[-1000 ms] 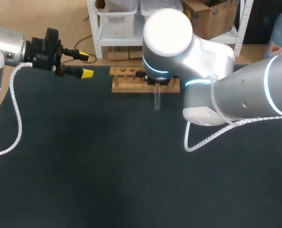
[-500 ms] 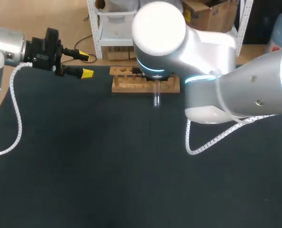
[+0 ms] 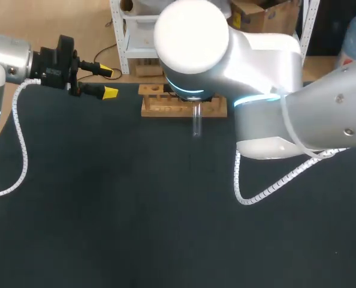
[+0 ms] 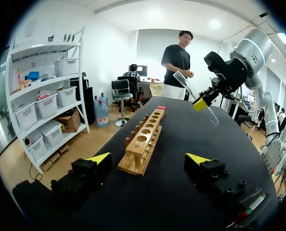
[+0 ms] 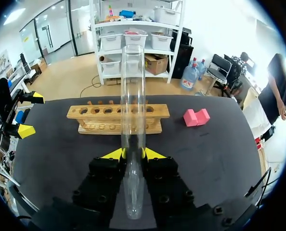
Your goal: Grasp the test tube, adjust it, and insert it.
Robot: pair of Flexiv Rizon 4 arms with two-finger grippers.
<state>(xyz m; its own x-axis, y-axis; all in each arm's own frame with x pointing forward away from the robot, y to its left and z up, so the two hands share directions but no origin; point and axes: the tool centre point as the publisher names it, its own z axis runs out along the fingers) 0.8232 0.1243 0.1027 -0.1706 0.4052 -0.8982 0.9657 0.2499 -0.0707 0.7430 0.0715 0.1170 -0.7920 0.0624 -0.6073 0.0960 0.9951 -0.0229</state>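
The right gripper (image 5: 133,154) is clamped on a clear glass test tube (image 5: 133,96), holding it in the air just in front of a light wooden rack with round holes (image 3: 160,108) at the black table's (image 3: 106,210) far edge. The left gripper (image 3: 109,83) sits near the far left corner, fingers spread apart.

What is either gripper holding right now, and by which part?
The right gripper holds the test tube below mid-length, nearer its rounded end. Left gripper: open, empty.

Left hand (image 4: 149,158) spread wide; right hand (image 5: 133,154) tightly pinched.
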